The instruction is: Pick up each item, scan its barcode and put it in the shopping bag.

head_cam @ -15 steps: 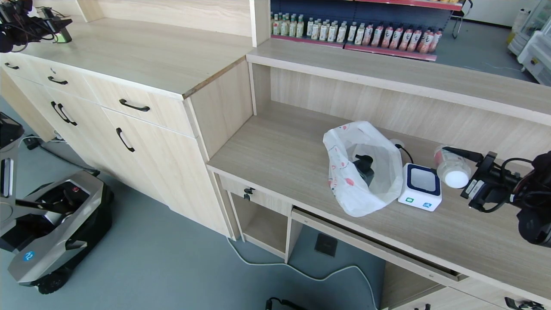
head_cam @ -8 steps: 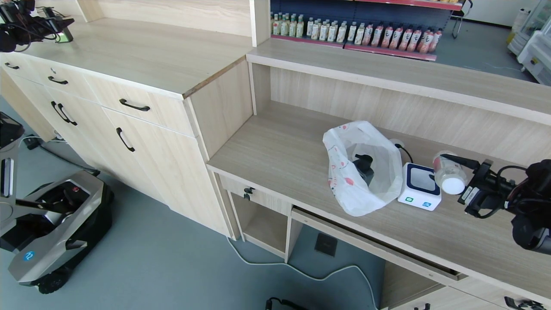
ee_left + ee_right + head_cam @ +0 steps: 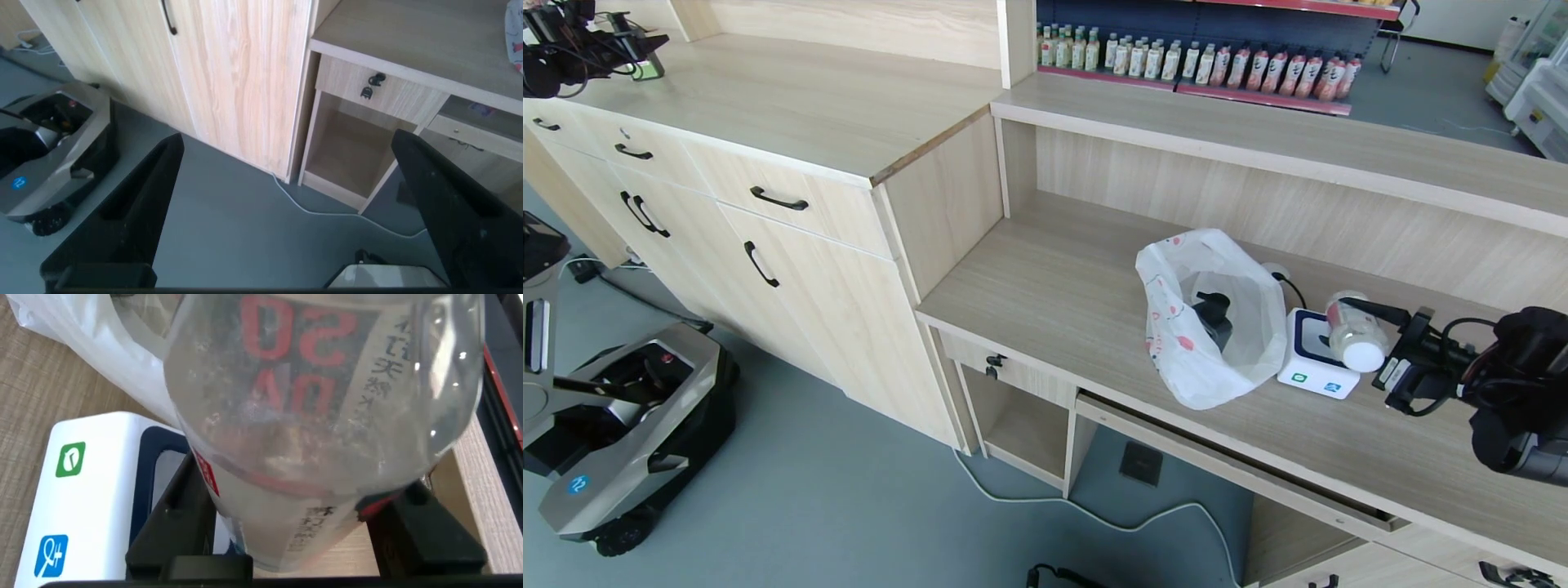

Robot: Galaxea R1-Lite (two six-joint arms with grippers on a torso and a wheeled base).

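Note:
My right gripper is shut on a clear plastic bottle with a white cap and red print, held on its side just above the right edge of the white scanner. The right wrist view looks along the bottle with the scanner below it. The white shopping bag stands open to the left of the scanner with a dark item inside. My left gripper is out of the head view, in front of the furniture; the left wrist view has its fingers wide apart over the floor.
The scanner's cable runs to the back wall of the desk. A tall cabinet stands to the left. Shelves of bottles lie behind. A drawer edge juts out below the desk front.
My right gripper has lowered the bottle a little at the scanner's right edge. The left arm has barely moved.

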